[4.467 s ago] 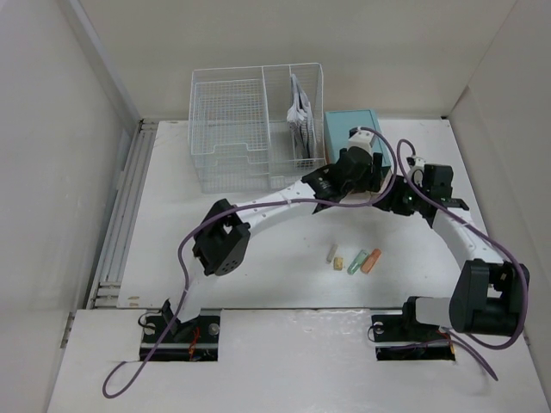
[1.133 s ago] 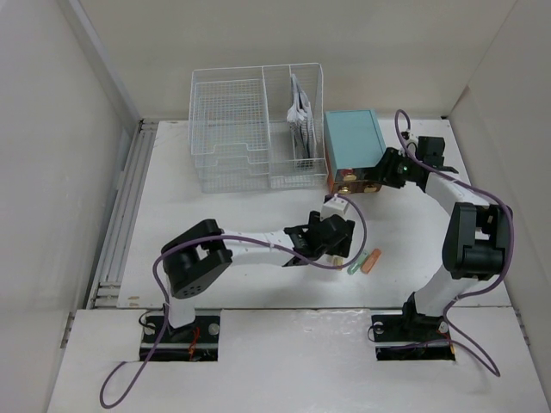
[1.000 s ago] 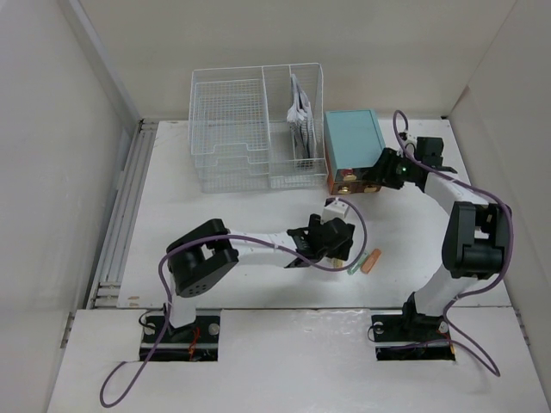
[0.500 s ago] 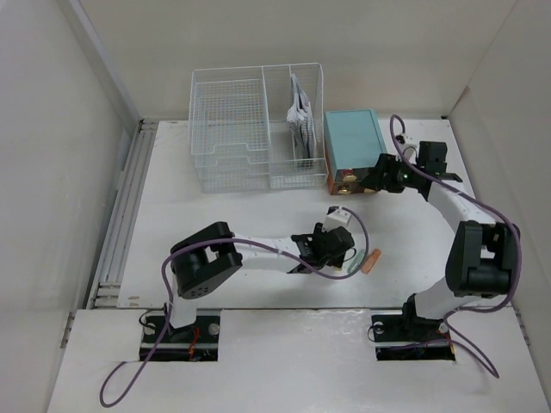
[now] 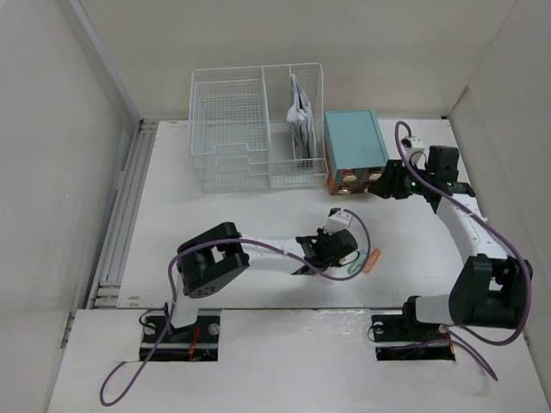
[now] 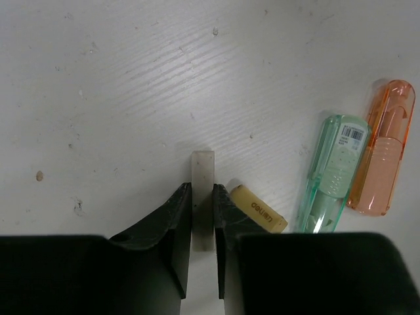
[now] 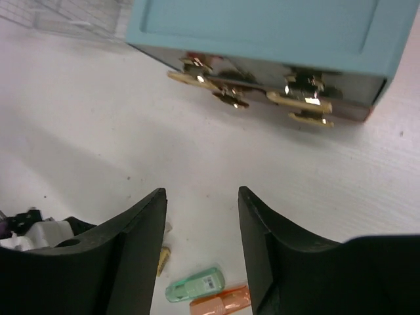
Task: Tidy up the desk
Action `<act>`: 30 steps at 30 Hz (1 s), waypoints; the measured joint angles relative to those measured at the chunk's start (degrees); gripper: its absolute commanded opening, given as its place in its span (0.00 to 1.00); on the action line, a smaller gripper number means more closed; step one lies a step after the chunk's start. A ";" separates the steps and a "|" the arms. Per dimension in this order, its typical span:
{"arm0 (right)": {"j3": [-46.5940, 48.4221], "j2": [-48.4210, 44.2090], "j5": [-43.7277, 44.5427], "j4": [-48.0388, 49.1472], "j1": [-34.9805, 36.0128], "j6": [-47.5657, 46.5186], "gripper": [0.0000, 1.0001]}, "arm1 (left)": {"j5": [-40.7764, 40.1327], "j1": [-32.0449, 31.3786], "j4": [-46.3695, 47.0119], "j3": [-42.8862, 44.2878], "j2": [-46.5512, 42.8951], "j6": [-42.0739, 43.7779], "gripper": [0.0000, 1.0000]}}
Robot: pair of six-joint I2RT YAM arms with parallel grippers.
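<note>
On the white desk (image 5: 215,215) lie a small grey eraser bar (image 6: 202,172), a yellow eraser (image 6: 257,209), a green correction tape (image 6: 333,174) and an orange one (image 6: 382,157), side by side. My left gripper (image 6: 202,190) is down on the desk, its jaws pressed against both sides of the grey bar; from above, the left gripper (image 5: 331,254) hides it. My right gripper (image 7: 201,197) hangs open and empty just in front of the teal drawer box (image 7: 262,26), and the right gripper (image 5: 385,182) shows at the box's front right corner.
A white wire-mesh rack (image 5: 250,129) with a striped cloth stands at the back, left of the teal box (image 5: 353,142). The box's front face carries gold handles (image 7: 295,102). The orange tape (image 5: 371,261) lies right of the left wrist. Walls close in both sides.
My left gripper has come down over the erasers and closed from wide open onto the grey bar. My right gripper has risen a little at the front right corner of the teal box.
</note>
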 measured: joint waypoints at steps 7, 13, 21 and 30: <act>-6.14 0.50 5.14 -0.63 0.00 0.35 0.53 | -0.39 0.00 -1.86 -0.04 -1.25 -0.50 0.00; -6.21 4.92 7.76 2.45 -0.37 1.86 0.65 | -1.01 0.00 -3.26 -1.81 -10.49 -0.87 0.00; -4.13 16.55 8.94 8.07 -0.42 6.38 0.65 | -1.40 0.00 -1.86 -7.93 -26.36 -2.89 0.00; -5.01 18.67 9.46 19.15 -0.42 14.43 0.64 | -0.63 -0.28 -0.83 -16.98 -31.15 -6.67 0.00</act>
